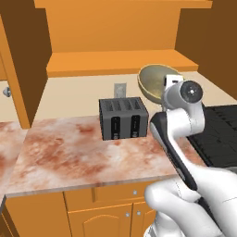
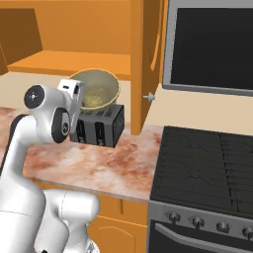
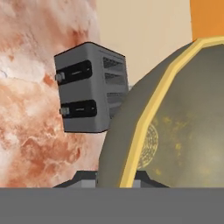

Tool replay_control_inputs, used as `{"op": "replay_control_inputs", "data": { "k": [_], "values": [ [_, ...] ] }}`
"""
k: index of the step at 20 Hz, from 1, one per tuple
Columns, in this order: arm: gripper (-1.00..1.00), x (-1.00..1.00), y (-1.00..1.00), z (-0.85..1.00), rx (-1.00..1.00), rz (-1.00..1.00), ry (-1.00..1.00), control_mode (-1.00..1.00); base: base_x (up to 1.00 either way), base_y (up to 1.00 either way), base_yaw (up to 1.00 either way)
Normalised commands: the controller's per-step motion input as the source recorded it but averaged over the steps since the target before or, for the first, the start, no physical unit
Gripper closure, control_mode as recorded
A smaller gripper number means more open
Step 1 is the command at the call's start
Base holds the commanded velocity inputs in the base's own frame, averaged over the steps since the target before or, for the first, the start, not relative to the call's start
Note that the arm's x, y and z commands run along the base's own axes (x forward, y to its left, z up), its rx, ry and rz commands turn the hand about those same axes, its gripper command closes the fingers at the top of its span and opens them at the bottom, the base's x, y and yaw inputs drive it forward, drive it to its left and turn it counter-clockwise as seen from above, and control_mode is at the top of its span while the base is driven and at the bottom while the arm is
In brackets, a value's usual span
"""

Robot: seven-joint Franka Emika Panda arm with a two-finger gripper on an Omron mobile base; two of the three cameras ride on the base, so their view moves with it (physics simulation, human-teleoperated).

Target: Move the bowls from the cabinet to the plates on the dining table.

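We see a simulated kitchen from three cameras. Our white arm is raised over a marbled counter (image 1: 69, 148) that carries a black toaster (image 1: 123, 118). The tool (image 3: 119, 177) is pinching the rim of one olive-grey bowl (image 1: 155, 82), its jaws pressed together on the yellowish edge. The bowl is held in the air, tipped on its side, above and just in front of the toaster, with its open mouth facing partly toward the cameras. In the hand view the bowl rises directly from the tool and its rim runs as a long curve up and to the right.

Behind the bowl stands the orange cabinet (image 1: 115, 28), its interior open to us and its shelf (image 1: 115, 65) bare where we can see it. A cabinet door (image 2: 148, 59) with a small silver knob hangs between the toaster and a black stove (image 2: 207, 163).

We judge that the bowl must next travel away from this counter to the dining table. The wrist covers the grip in both base views, and the second bowl is not something we can place.
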Motion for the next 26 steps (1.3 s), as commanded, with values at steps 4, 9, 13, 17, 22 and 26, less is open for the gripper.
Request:
{"op": "replay_control_inputs", "data": {
  "k": [4,9,13,17,22,26],
  "values": [
    [1.00,-0.22,0.00,-0.62,-0.10,0.12,0.00,-1.00,0.00,0.00,0.00],
    [1.00,-0.06,0.00,-0.61,-0.12,0.12,0.02,-1.00,0.00,0.00,0.00],
    [1.00,-0.08,0.00,-0.50,-0.13,0.11,0.01,-1.00,0.00,0.00,0.00],
    [1.00,-0.03,0.00,-0.44,-0.12,0.08,0.00,-1.00,0.00,0.00,0.00],
    [1.00,0.00,0.00,-0.24,-0.03,0.02,0.00,-1.00,0.00,0.00,0.00],
    [1.00,0.00,0.00,-0.12,0.00,0.00,0.00,-1.00,0.00,0.00,0.00]
  ]
}}
